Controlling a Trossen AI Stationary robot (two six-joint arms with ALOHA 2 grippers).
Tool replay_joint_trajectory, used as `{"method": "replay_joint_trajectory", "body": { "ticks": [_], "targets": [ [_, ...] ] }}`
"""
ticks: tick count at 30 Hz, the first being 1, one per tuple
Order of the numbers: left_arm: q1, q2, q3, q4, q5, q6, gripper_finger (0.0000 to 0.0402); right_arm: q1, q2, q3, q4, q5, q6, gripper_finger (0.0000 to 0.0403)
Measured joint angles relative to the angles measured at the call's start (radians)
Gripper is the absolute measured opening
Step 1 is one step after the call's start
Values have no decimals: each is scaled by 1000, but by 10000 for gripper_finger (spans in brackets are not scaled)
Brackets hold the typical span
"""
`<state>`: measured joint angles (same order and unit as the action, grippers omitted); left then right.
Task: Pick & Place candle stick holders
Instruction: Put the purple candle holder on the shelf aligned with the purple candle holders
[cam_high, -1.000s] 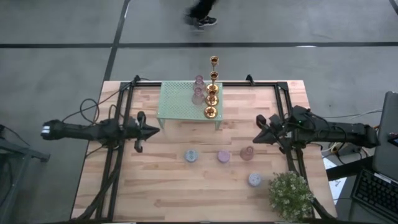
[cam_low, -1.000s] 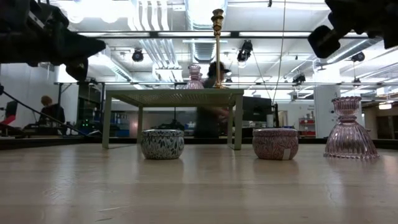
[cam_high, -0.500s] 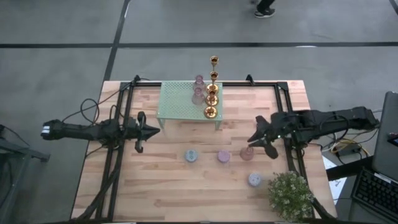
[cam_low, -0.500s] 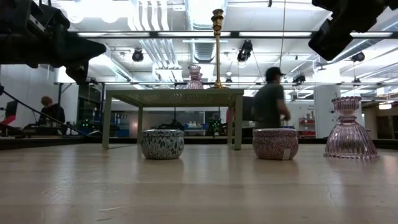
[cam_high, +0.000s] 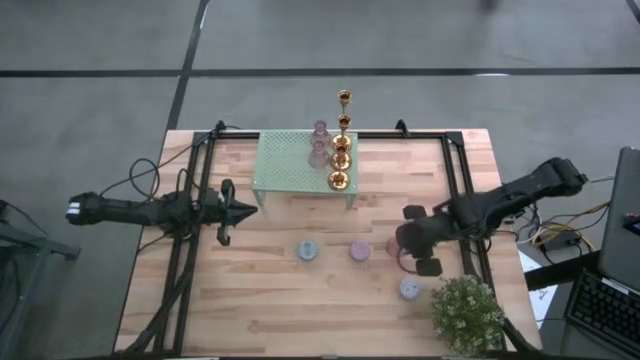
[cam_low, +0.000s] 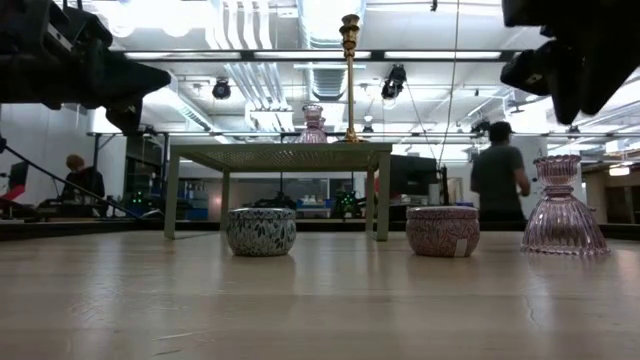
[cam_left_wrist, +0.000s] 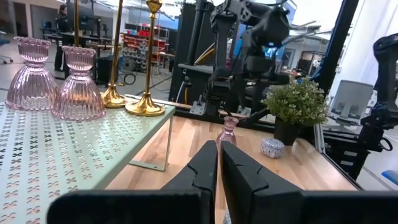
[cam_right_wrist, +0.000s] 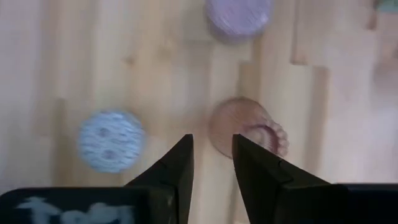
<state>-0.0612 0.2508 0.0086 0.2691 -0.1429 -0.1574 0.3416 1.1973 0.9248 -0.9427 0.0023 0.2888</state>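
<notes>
Right gripper (cam_high: 415, 250), fingers narrowly parted and gripping nothing, poised above pink glass holder (cam_low: 565, 207) standing near desk's right edge. Left gripper (cam_high: 240, 209), fingers closed and empty, waiting by left edge. Recommended handling: widen, centre over narrow neck, descend straight. Surface: pale wood desk (cam_high: 260, 300); green rack (cam_high: 290, 170) at far edge. Room: person (cam_low: 497, 180) beyond.

A light wooden table (cam_high: 250, 300) carries a mint-green perforated rack (cam_high: 290, 168) and a bushy potted plant (cam_high: 466, 312) — the plant just beside the right gripper (cam_high: 415, 252). Directly beneath that gripper a pink glass holder (cam_low: 565, 205) is set, with a lilac round holder (cam_high: 359, 251) and a blue one (cam_high: 307, 251) farther toward the left arm — and another blue one (cam_high: 410, 288) close by, next to the plant.
</notes>
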Motion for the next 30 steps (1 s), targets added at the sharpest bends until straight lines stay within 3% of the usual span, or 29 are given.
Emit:
{"method": "replay_joint_trajectory", "body": {
  "ticks": [3, 17, 30],
  "targets": [
    [0, 0, 0, 0, 0, 0, 23, 9, 56, 14, -23, 55, 0, 96],
    [0, 0, 0, -1, 0, 0, 23, 10, 193, 0, -27, 105, 30, 97],
    [0, 0, -1, -1, 0, 0, 23, 13, 249, 22, -29, 140, -4, 35]
  ]
}}
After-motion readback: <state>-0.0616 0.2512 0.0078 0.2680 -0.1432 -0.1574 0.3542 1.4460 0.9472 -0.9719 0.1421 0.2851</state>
